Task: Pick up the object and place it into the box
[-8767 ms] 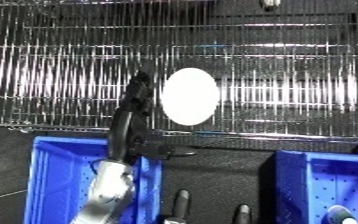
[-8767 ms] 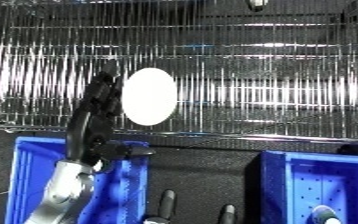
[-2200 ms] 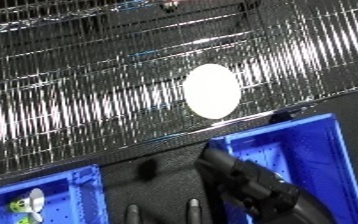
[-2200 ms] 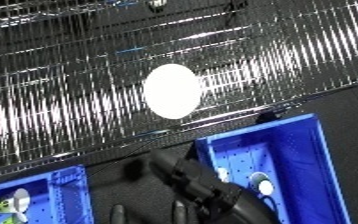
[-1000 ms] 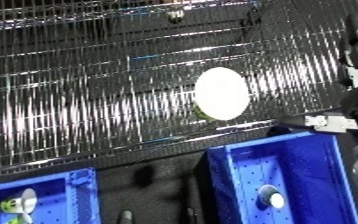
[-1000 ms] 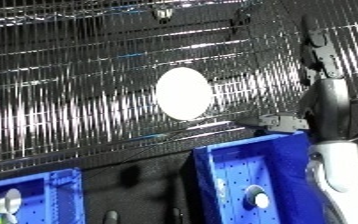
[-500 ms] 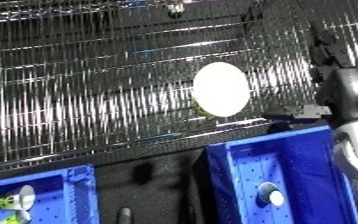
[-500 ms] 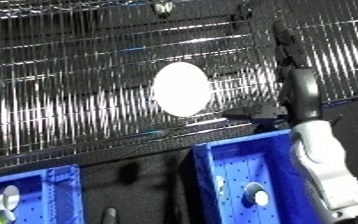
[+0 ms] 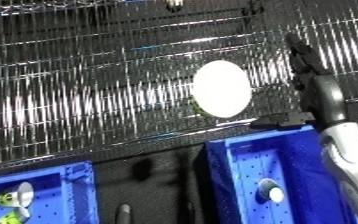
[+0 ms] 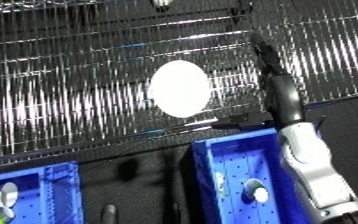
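A white oval object lies on the wire shelf. My right hand is raised just to the right of it, open, with straight fingers pointing up along the wires. Its thumb reaches left under the object's lower right edge; whether it touches is unclear. Below the shelf's front edge sits a blue bin, under my right forearm. A dark fingertip, probably my left hand, pokes up at the lower edge.
The right bin holds a small round white and grey piece. A second blue bin at the lower left holds a green and white item. A dark gap separates the two bins.
My right hand has moved left along the shelf, from the view's right edge to close beside the white object. The object has stayed where it was.
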`<state>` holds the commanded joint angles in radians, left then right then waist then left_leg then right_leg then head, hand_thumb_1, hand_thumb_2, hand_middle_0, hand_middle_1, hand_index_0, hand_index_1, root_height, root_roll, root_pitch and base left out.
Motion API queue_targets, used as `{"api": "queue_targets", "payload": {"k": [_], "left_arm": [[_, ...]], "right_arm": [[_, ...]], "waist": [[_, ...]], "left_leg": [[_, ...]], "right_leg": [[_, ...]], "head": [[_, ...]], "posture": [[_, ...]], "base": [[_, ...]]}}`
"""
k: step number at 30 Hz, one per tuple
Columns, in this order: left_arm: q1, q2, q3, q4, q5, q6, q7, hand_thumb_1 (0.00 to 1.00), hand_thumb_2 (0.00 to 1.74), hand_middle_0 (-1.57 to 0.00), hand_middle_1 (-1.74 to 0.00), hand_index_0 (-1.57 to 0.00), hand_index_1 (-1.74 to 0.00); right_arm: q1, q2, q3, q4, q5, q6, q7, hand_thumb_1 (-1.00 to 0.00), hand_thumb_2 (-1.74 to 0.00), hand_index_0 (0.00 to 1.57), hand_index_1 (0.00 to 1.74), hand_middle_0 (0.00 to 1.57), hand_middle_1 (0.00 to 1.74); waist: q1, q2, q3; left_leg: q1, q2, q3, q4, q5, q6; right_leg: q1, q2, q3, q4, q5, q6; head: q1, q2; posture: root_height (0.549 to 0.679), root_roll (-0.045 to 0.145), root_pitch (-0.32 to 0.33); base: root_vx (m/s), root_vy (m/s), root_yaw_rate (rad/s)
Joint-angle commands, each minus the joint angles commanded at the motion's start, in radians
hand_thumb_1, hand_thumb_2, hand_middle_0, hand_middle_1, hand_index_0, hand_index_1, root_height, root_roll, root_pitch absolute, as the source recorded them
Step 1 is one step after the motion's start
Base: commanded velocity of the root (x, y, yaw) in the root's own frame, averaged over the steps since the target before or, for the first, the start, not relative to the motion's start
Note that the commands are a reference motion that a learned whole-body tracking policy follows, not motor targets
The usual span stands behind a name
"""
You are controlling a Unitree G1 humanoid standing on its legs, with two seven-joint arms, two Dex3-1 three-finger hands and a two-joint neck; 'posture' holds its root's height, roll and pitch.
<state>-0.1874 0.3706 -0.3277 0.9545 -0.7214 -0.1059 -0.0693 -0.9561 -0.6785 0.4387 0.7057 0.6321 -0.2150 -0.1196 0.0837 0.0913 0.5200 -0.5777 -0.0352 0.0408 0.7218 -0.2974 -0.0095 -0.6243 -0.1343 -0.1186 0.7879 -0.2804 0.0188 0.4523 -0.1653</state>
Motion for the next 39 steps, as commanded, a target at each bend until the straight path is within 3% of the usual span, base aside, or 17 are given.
{"api": "queue_targets", "payload": {"k": [10,25,39], "left_arm": [[0.002,-0.005,-0.015,-0.010,-0.004,0.007,0.007,0.00,0.00,0.00,0.00,0.00,0.00],[0.017,-0.014,-0.030,-0.030,-0.011,0.011,0.006,0.00,0.00,0.00,0.00,0.00,0.00],[0.019,-0.017,-0.039,-0.045,-0.020,0.014,0.007,0.00,0.00,0.00,0.00,0.00,0.00]], "right_arm": [[-0.054,0.027,0.032,0.022,0.017,0.007,0.034,0.00,0.00,0.00,0.00,0.00,0.00],[-0.125,0.061,0.053,0.038,0.032,0.014,0.046,0.00,0.00,0.00,0.00,0.00,0.00],[-0.135,0.080,0.070,0.034,0.051,0.029,0.098,-0.70,-1.22,1.10,1.22,1.10,1.22]], "waist": [[0.015,0.009,0.000],[0.038,0.028,0.000],[0.047,0.034,0.000]], "left_leg": [[-0.013,-0.002,-0.003,0.005,0.004,-0.0002],[-0.030,-0.013,-0.008,0.007,0.008,0.0024],[-0.025,-0.017,-0.014,-0.017,0.022,0.0033]], "right_leg": [[-0.015,-0.0038,-0.004,0.014,-0.003,-0.0037],[-0.033,-0.0141,-0.008,0.024,-0.001,-0.0036],[-0.032,-0.0177,-0.012,0.015,0.002,-0.0031]], "head": [[0.026,-0.003],[0.056,-0.004],[0.058,-0.002]], "posture": [[0.629,0.070,0.125],[0.627,0.073,0.132],[0.628,0.074,0.136]], "base": [[0.007,0.007,0.030],[0.011,0.016,0.031],[-0.007,0.010,0.026]]}}
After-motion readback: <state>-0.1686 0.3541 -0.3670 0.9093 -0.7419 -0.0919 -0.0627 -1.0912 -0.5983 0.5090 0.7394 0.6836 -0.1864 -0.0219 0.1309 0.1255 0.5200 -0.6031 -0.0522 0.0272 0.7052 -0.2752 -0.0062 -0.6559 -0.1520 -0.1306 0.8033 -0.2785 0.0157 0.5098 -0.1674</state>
